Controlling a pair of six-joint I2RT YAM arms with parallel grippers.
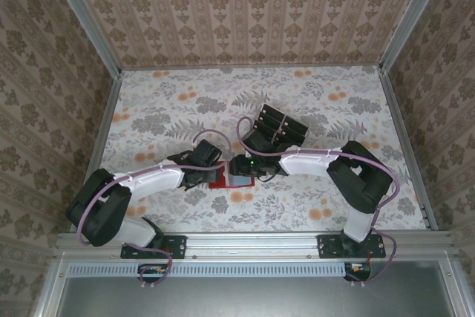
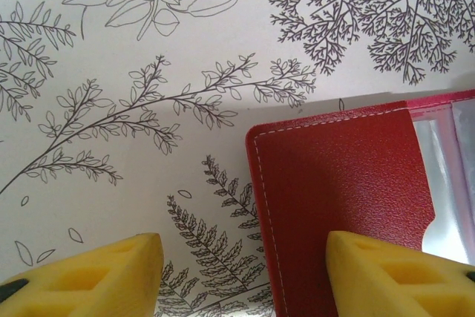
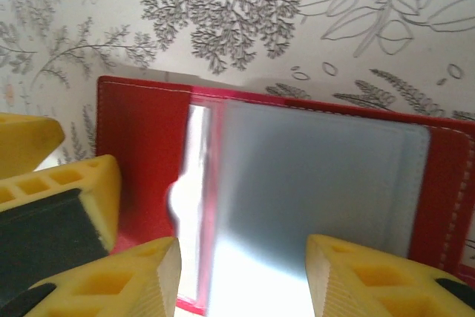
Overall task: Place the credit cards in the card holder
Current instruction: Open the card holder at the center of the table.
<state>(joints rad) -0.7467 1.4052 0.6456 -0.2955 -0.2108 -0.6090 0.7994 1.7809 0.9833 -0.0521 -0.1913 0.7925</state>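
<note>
The red card holder (image 1: 221, 181) lies open on the floral table (image 1: 356, 109). The left gripper (image 2: 241, 250), spread wide, rests one fingertip (image 2: 393, 272) on its cover (image 2: 334, 183), likely pinning it flat. The right gripper (image 3: 243, 250) hovers over its clear pocket (image 3: 319, 176), half-open and empty. Black credit cards (image 1: 280, 125) sit near its far side.

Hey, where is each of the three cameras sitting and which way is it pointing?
Top: above and behind the bases, looking down on the table; both arms show, meeting over the wallet.
Left wrist: on the left arm, facing down at the wallet's red flap; left gripper at bottom.
Right wrist: on the right arm, facing down into the open wallet; right gripper at bottom.
All share the wallet.
</note>
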